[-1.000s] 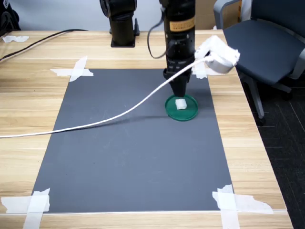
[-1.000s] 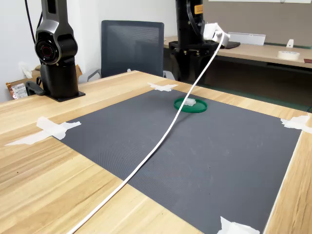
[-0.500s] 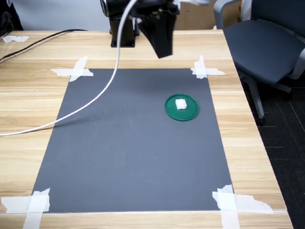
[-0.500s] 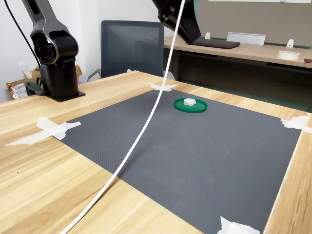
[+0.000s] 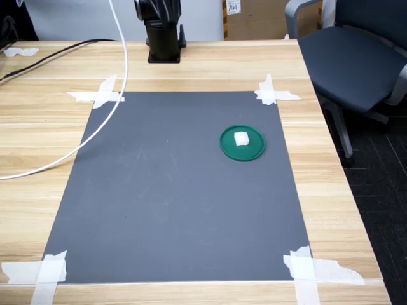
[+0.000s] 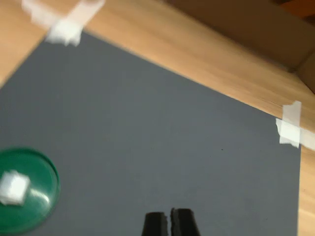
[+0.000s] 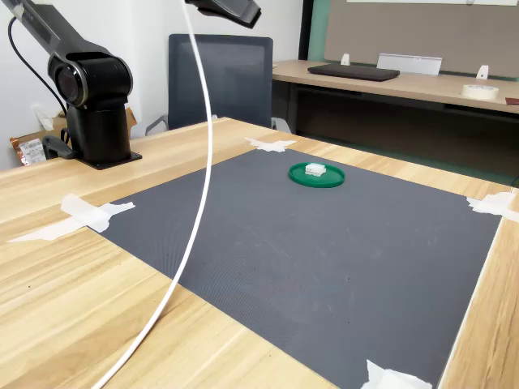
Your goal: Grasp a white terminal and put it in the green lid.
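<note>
Terminal resting in lid, arm clear of the work

Placement looks finished, judging from how things lie. The tiny blocky white translucent plastic terminal [image 5: 241,138] sits inside the flat round dark-green plastic lid [image 5: 252,150], a little off centre and within the low rim; the second exterior view shows the same, with the terminal [image 7: 315,169] resting on the lid [image 7: 328,178]. The lid lies on the dark grey rectangular mat [image 5: 172,203], toward the first exterior view's right and nearer the far edge, and the mat is held at its 4 corners by white tape strips [image 5: 102,94] on the pale wooden table [image 5: 331,210].

In the wrist view the black gripper [image 6: 170,220] shows only its 2 fingertips, drawn together with a hairline gap and nothing between them. It hangs over bare mat, well apart from the lid [image 6: 39,206] and the terminal [image 6: 14,188].

A white cable [image 5: 105,121] trails across the table and a corner of the mat, not touching the lid.

No grasp remains to be made. The next move, I judge, only calls for the arm to settle away from the lid, keeping the cable from sweeping across it.
</note>
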